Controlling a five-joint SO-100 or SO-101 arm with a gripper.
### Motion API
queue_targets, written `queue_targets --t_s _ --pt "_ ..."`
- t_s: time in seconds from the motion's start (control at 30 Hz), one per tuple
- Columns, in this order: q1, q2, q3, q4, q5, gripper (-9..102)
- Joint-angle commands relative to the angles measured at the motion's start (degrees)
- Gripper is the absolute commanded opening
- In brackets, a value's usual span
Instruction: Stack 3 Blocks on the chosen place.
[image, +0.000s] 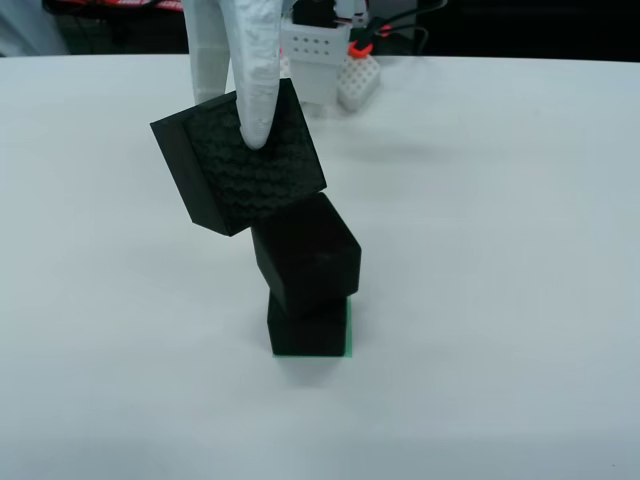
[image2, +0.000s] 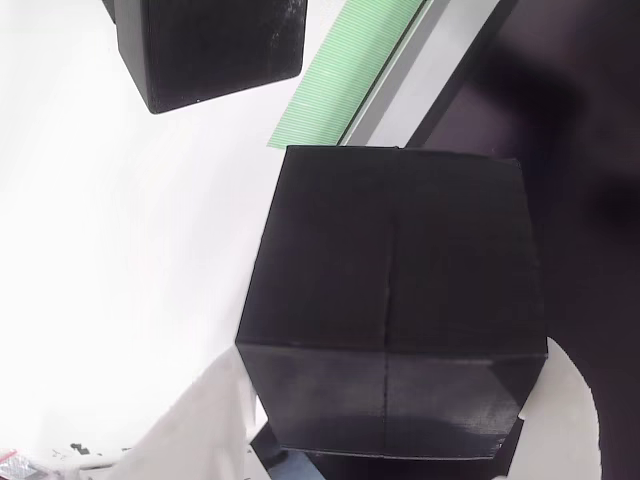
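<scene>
You get bright, even overhead light on the white table (image: 520, 300) with only a faint shadow at six o'clock beneath the stack, while the view that rides on the gripper looks overexposed and softly blurred.

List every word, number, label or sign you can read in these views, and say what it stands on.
None can be read.
Held block in the pincer: plain black with a textured face, no marking.
Two stacked blocks on the green square: unmarked; the square bears only fine stripes.
White parts at the table's far edge: holes and a red bit, no legible text.
</scene>
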Motion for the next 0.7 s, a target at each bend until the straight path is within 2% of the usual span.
queue_targets --t_s 0.0,0.23,0.67 --pt "-1.7 4.4 3.6 -0.3 -1.1 24" --pt "-3.6 9.8 10.6 0.3 -2.7 23" --pt "-1.4 9.8 16.3 0.3 -3.9 23"
